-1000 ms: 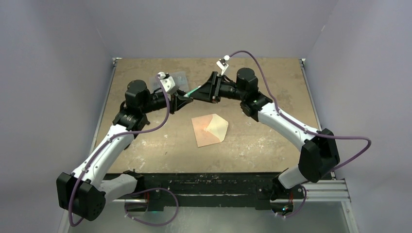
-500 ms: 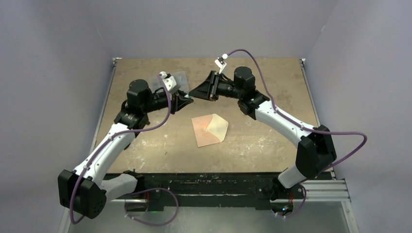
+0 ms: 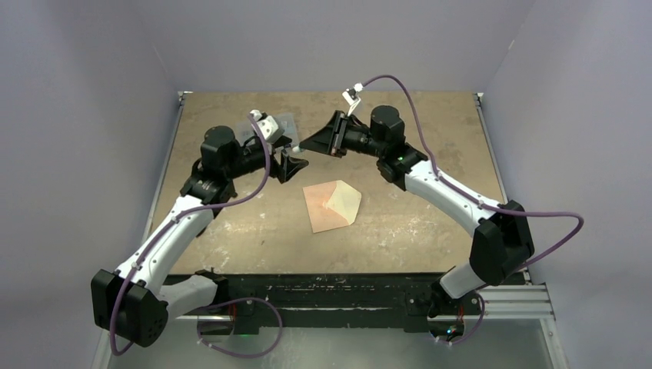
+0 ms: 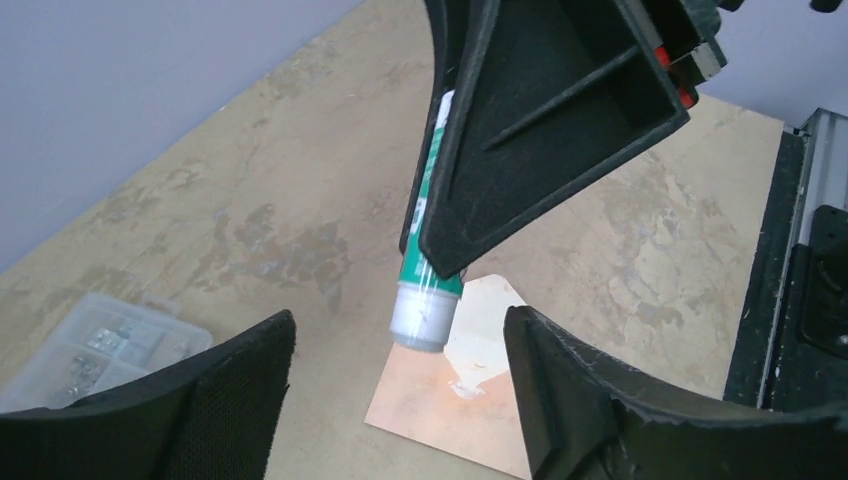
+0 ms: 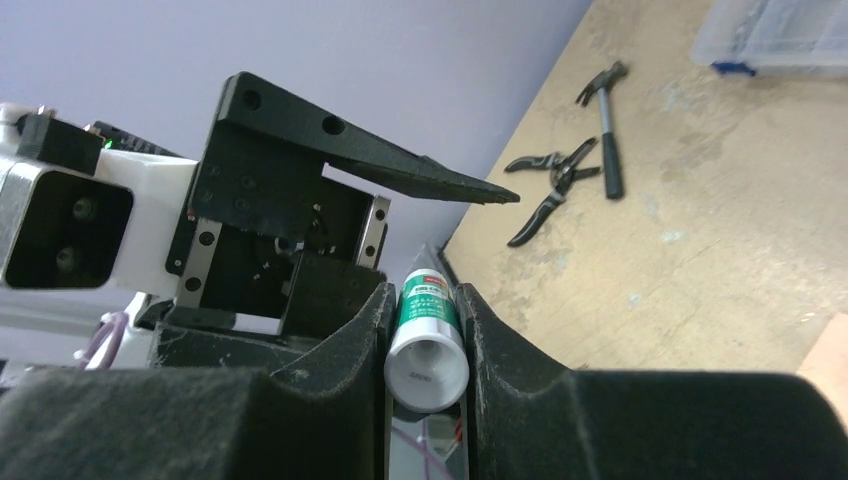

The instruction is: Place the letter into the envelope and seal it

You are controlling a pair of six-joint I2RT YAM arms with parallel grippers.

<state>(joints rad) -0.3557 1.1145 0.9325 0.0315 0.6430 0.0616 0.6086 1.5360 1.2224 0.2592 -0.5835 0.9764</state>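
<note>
The right gripper point(image 3: 306, 144) is pinching a green-and-white glue stick point(image 4: 428, 290) between its two black fingers. Its jaws are narrowed to the width of the tube and pressing on both of its sides. In its own wrist view the tube's white round end is facing the camera from deep in the gap. The stick's other end, a pale grey cap, is poking out past the right fingertips and pointing toward the left gripper point(image 3: 293, 160). The left gripper is standing wide open and holding nothing. Its fingers point(image 4: 230, 390) are spreading to either side of the cap, each clear of it, with the right gripper's finger looming just ahead and above them. Both grippers are hovering above the table point(image 3: 430, 123), tip to tip. The envelope point(image 3: 332, 206) is lying flat on the table below the left gripper and a little beyond its fingertips, touched by neither gripper. Its pointed flap point(image 3: 344, 200) is lying open, showing its paler cream face. Whether the letter is sitting inside it I cannot tell. A clear plastic box point(image 4: 100, 340) is sitting on the table off to one side of the left fingers.
</note>
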